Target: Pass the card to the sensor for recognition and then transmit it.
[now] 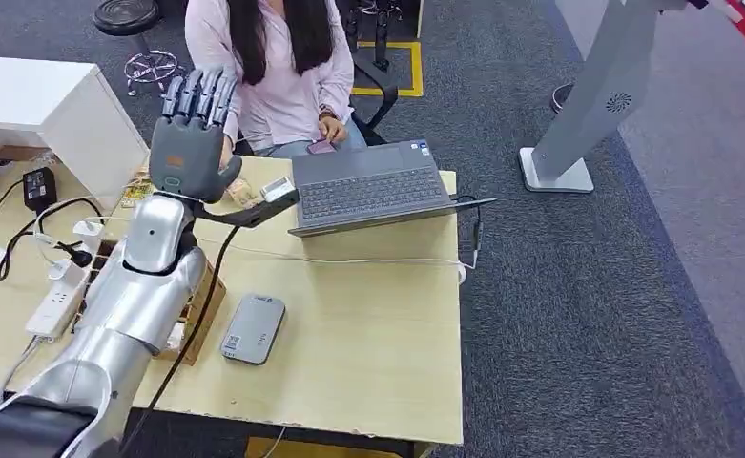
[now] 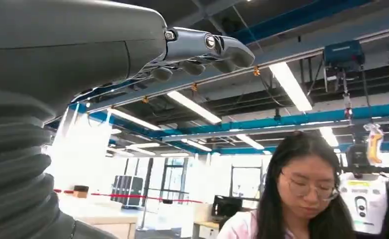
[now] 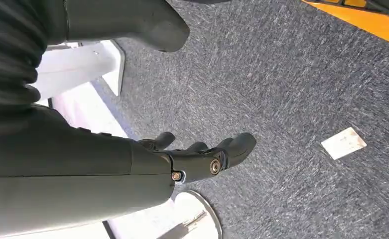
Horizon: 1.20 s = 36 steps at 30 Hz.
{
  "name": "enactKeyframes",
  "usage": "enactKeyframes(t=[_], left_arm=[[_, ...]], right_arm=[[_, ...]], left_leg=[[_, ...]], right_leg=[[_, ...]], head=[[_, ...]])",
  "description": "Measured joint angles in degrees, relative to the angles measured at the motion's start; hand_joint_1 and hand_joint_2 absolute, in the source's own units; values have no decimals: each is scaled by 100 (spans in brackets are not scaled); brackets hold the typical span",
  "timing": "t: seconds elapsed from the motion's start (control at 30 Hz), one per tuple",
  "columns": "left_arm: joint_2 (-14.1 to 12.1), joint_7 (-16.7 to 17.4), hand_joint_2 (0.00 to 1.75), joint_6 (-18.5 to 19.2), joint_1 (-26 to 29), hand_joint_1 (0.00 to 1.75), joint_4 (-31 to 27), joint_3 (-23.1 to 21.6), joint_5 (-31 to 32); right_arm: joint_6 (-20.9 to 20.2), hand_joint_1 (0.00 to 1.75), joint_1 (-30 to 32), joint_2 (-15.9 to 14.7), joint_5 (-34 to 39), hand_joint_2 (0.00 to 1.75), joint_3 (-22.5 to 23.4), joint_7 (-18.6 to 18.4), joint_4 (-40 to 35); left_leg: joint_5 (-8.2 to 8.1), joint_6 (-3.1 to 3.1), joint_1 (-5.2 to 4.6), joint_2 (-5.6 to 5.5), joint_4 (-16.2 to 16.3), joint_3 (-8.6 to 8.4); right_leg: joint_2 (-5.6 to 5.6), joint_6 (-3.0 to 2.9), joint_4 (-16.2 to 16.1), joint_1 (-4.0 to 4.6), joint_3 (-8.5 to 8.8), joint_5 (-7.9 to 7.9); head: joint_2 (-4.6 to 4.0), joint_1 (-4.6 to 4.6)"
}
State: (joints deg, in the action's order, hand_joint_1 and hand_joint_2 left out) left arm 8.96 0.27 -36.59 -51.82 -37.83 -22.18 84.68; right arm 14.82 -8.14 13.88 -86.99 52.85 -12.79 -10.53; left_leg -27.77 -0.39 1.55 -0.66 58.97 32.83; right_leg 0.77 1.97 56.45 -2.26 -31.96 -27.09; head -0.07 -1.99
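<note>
One wooden table carries one open laptop, one grey sensor box, one white power strip and one black power adapter. One person sits behind it, and one stool and one white stand are on the carpet. One white card lies on the floor, and two robot hands show: the left hand and the right hand.

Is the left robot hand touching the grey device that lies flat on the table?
Apart. In the head view the left robot hand is raised with fingers pointing up, far from the grey device, which lies alone on the table beside the forearm.
</note>
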Motion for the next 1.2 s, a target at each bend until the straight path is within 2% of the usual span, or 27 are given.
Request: enactKeyframes(t=[0.07,0.17,0.23,0.33,0.47,0.5,0.63,0.8,0.97,1.1,1.2], left_arm=[[2,-154,175,-83,171,0,-90,0,-136],[-35,-387,175,-177,783,0,-660,-2,-391],[-109,-521,175,-197,1323,0,-1166,-2,-545],[-324,-845,175,-295,2476,0,-2183,-2,-685],[-502,-1594,175,-304,3974,0,-3425,148,-785],[-522,-1721,175,-304,4256,0,-3642,218,-785],[-610,-1860,175,-304,4962,0,-4240,478,-720],[-789,-1742,175,-304,5646,0,-4564,840,-672],[-927,-1670,175,-304,5882,0,-4658,984,-678],[-1154,-1165,175,-170,5914,0,-4564,997,-676],[-1431,-779,175,364,5928,0,-4367,1080,-667]], right_arm=[[33,0,7,0,13,175,2,15,0],[109,0,37,0,65,175,46,50,2],[169,0,78,0,153,175,83,72,2],[256,0,159,0,328,175,201,107,2],[300,0,245,0,448,175,349,105,2],[302,0,248,0,470,175,380,105,2],[313,0,253,0,525,175,476,105,2],[251,0,257,-17,511,175,546,101,-2],[251,0,255,-35,498,175,612,101,-2],[258,0,255,-37,522,175,632,107,-2],[258,0,255,-37,542,175,638,107,-2]], left_leg=[[0,0,0,0,0,0],[-3,1,-1,2,-2,1],[-8,4,-1,4,-2,0],[-22,-4,-1,11,-6,-4],[-28,-1,0,7,-6,-1],[-31,0,0,7,-6,-1],[-34,-1,0,5,-6,-1],[-32,-3,1,5,-6,-6],[-31,-3,2,2,-6,-6],[-31,-3,2,1,-6,-7],[-30,-4,3,2,-6,-7]], right_leg=[[0,0,0,0,0,0],[3,1,0,-1,2,-2],[4,1,0,-1,1,-5],[12,0,0,-1,2,-17],[5,4,-1,0,-1,-37],[5,6,-2,-1,-1,-39],[1,6,-2,-1,3,-39],[1,6,-1,0,2,-39],[-4,6,0,0,6,-39],[-2,6,0,0,7,-39],[-3,6,0,2,5,-39]], head=[[0,0],[0,2],[0,2],[0,9],[0,2],[0,2],[0,2],[0,2],[0,2],[0,-2],[0,4]])
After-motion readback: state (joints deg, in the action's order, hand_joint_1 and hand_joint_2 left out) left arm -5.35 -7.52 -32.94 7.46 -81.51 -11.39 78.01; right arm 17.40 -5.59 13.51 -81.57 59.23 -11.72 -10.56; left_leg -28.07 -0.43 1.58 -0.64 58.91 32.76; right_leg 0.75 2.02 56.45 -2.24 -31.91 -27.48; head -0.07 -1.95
